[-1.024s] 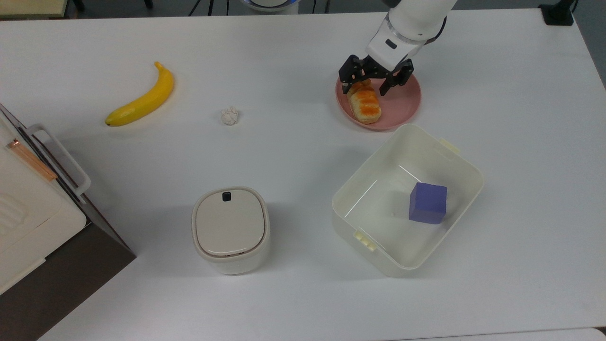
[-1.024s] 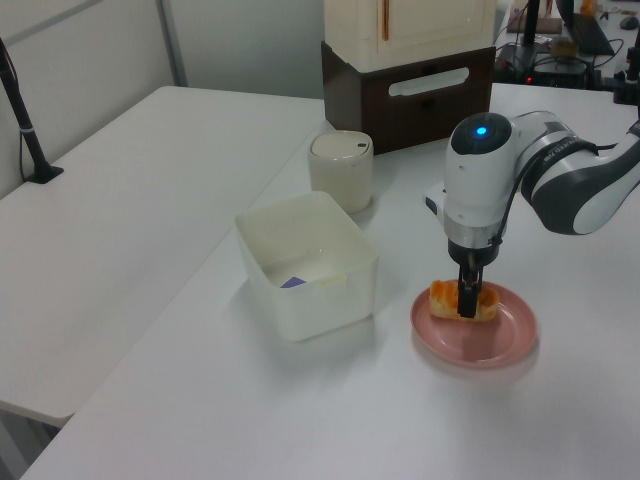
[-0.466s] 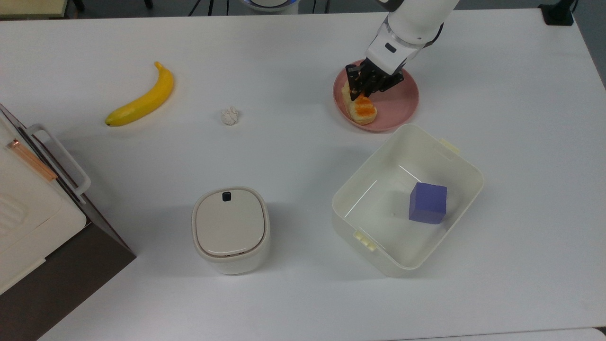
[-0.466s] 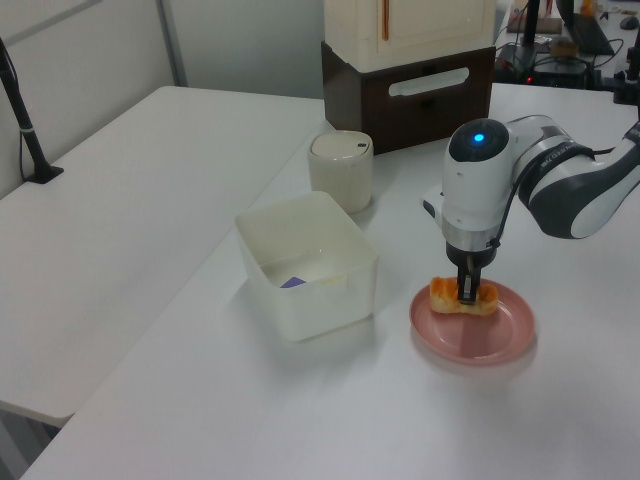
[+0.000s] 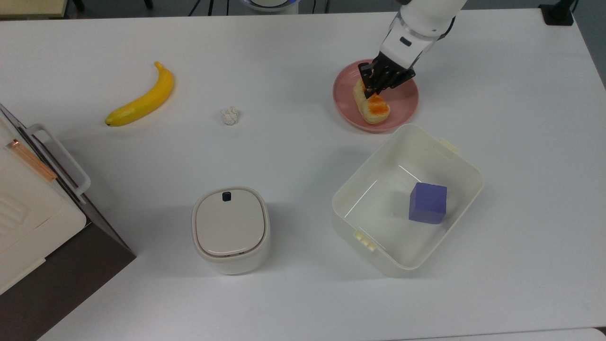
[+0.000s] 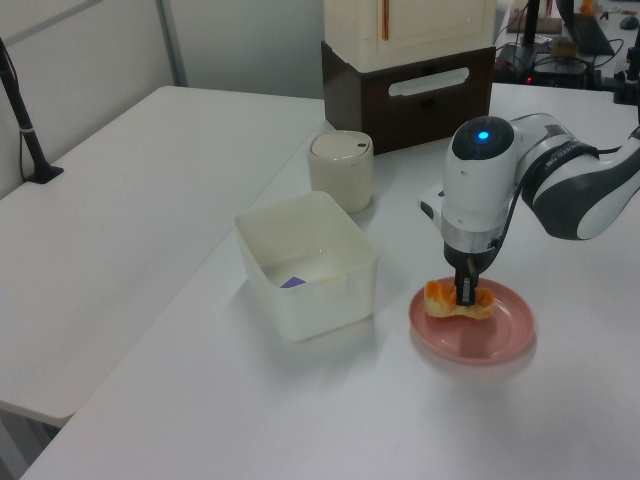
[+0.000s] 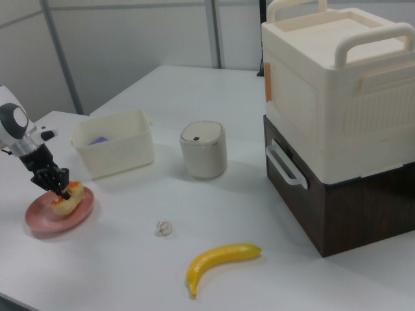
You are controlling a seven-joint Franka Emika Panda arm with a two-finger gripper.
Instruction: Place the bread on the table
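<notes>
No readable text, labels or numbers anywhere

- the bench (image 5: 293, 52) is plain white all over.
- the bread (image 5: 372, 107) has pale cream sides and a glossy orange-brown top.
- the plate (image 5: 402, 102) is pink.
- the hand (image 5: 382, 81) is black, on a white arm (image 5: 419, 23) with grey joints and a blue light in the left view.
- the banana (image 5: 142, 98) is yellow, darker at the tips.
- the wad (image 5: 229, 115) is white.
- the open bin (image 5: 466, 166) is cream white, with a purple cube (image 5: 428, 202) inside.
- the lidded canister (image 5: 230, 229) is off-white with a small black button.
- the box (image 7: 337, 84) is cream with an orange strip, on a dark brown base (image 7: 350, 201) with a white handle.
</notes>
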